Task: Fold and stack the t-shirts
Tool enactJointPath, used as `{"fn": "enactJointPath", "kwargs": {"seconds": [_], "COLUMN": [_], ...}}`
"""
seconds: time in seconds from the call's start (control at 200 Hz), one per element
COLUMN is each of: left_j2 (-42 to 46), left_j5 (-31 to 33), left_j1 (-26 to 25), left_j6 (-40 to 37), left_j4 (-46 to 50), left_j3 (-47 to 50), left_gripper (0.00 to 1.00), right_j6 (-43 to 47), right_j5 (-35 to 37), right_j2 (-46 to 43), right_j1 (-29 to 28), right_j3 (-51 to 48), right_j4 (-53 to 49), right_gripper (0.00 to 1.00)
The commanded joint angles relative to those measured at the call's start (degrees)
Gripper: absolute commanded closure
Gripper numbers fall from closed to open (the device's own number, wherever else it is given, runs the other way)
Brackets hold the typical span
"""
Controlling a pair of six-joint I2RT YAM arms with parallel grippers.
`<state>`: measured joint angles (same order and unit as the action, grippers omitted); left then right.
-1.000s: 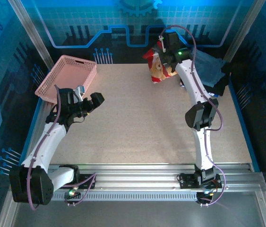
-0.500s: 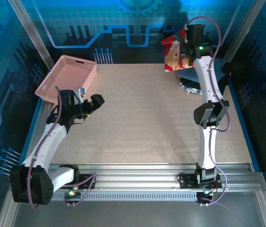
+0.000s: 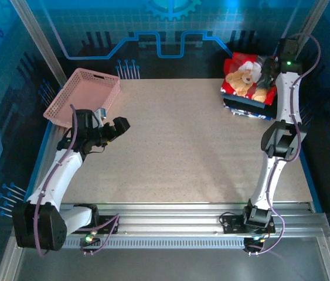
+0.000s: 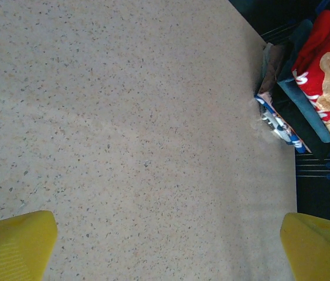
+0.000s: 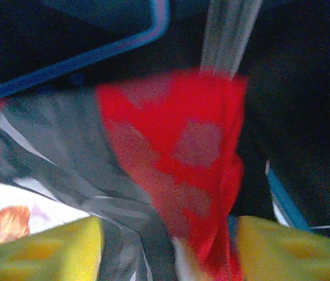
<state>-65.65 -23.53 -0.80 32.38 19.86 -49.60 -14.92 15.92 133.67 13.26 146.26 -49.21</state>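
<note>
The red t-shirt (image 3: 242, 75) with its bear print lies folded on top of the stack of darker folded shirts (image 3: 248, 109) at the table's far right corner. My right gripper (image 3: 264, 81) hovers right over the red shirt's right side. In the right wrist view its yellow fingers (image 5: 47, 252) stand apart, with red and grey cloth (image 5: 182, 146) loose between them. My left gripper (image 3: 119, 124) stays open above the bare table at the left, yellow fingertips (image 4: 12, 246) wide. The left wrist view also catches the stack: the red shirt (image 4: 323, 64) on a dark teal shirt (image 4: 302, 111).
A pink mesh basket (image 3: 82, 96) sits at the table's far left, just behind my left gripper. The speckled beige tabletop (image 3: 176, 146) stretches between the two arms. Dark blue walls close in behind the stack.
My right arm swung the red shirt from the back middle over to the stack at the far right, set it there and opened its jaws. The left arm has not moved.
</note>
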Motion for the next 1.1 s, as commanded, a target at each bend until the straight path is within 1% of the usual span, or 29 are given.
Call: {"fn": "enactJointPath", "kwargs": {"seconds": [0.0, 0.02, 0.045, 0.06, 0.085, 0.18, 0.27, 0.325, 0.4, 0.455, 0.49, 0.535, 0.575, 0.61, 0.635, 0.675, 0.71, 0.765, 0.84, 0.91, 0.995, 1.071, 1.096], "left_j2": [-0.84, -0.81, -0.73, -0.71, -0.71, -0.50, 0.85, 2.37, 5.34, 7.59, 8.95, 10.37, 11.48, 12.33, 12.79, 13.25, 13.05, 11.95, 9.33, 6.44, 0.46, -7.46, -10.33], "left_j5": [0.88, 1.16, 1.56, 1.63, 1.85, 3.12, 6.31, 10.82, 17.27, 23.60, 28.68, 34.31, 35.35, 35.07, 35.17, 35.76, 36.34, 37.26, 35.51, 33.89, 32.45, 31.04, 30.14], "left_j1": [0.01, 0.01, 0.01, 0.05, 0.05, 0.08, 0.44, 1.06, 2.30, 2.90, 3.41, 4.13, 4.81, 4.84, 4.86, 5.01, 5.08, 5.10, 5.10, 5.10, 5.10, 5.10, 5.07], "left_j6": [-2.91, -3.24, -3.65, -3.91, -4.27, -4.84, -5.04, -5.09, -5.67, -6.27, -7.09, -8.41, -11.38, -15.36, -17.55, -19.96, -21.79, -23.69, -25.40, -24.69, -24.93, -24.56, -25.19], "left_j4": [5.13, 5.72, 6.32, 6.53, 6.75, 7.20, 6.91, 6.76, 4.45, 1.71, -1.01, -5.62, -11.75, -18.82, -24.02, -31.59, -38.02, -43.62, -45.86, -50.41, -57.93, -67.22, -69.87], "left_j3": [-3.00, -3.39, -3.79, -4.01, -4.31, -5.31, -5.28, -4.83, -2.61, 0.65, 3.49, 7.84, 11.87, 16.70, 20.04, 24.80, 28.35, 31.48, 32.33, 33.34, 33.72, 33.37, 33.06], "left_gripper": [0.01, 0.01, 0.01, 0.01, 0.01, 0.01, 0.01, 0.01, 0.01, 0.01, 0.01, 0.01, 0.01, 0.01, 0.01, 0.01, 0.01, 0.01, 0.01, 0.01, 0.01, 0.01, 0.01], "right_j6": [-1.49, -1.64, -1.94, -2.03, -1.92, -1.26, -2.11, -2.83, -3.44, -3.06, -2.70, -0.66, 1.66, 5.18, 8.13, 9.77, 8.87, 7.30, 9.09, 9.80, 11.75, 13.17, 12.96], "right_j5": [2.46, 2.51, 3.62, 4.14, 4.65, 4.24, 2.17, 0.72, -5.62, -5.60, -7.08, -8.16, -9.15, -9.59, -8.72, -4.62, -3.05, -2.47, 0.60, 2.63, 2.22, 1.16, 0.27], "right_j2": [4.82, 4.39, 3.26, 2.29, 0.31, -10.85, -24.07, -33.35, -46.49, -55.75, -60.94, -67.68, -71.97, -74.70, -75.70, -75.78, -74.78, -72.91, -70.26, -66.87, -62.98, -58.25, -56.62], "right_j1": [1.14, 1.37, 1.42, 1.42, 1.46, 1.66, 1.68, 1.43, 0.79, -1.72, -3.29, -5.74, -8.19, -10.83, -12.93, -16.07, -16.76, -17.28, -19.24, -19.57, -19.80, -19.38, -19.10], "right_j3": [6.87, 6.78, 5.75, 4.63, 2.06, -11.17, -27.79, -39.85, -57.08, -69.49, -78.27, -91.59, -102.05, -108.70, -111.97, -115.40, -116.76, -118.76, -123.27, -124.42, -127.06, -126.99, -126.41], "right_j4": [-6.70, -6.77, -6.54, -6.09, -4.85, 0.47, 5.17, 8.87, 15.18, 19.61, 24.51, 33.77, 43.44, 50.32, 53.73, 56.70, 57.54, 60.41, 72.19, 77.88, 88.65, 94.20, 94.17], "right_gripper": [0.23, 0.21, 0.12, 0.04, 0.00, 0.00, 0.00, 0.00, 0.00, 0.00, 0.00, 0.00, 0.00, 0.00, 0.00, 0.00, 0.00, 0.00, 0.00, 0.00, 0.00, 0.00, 0.00]}}
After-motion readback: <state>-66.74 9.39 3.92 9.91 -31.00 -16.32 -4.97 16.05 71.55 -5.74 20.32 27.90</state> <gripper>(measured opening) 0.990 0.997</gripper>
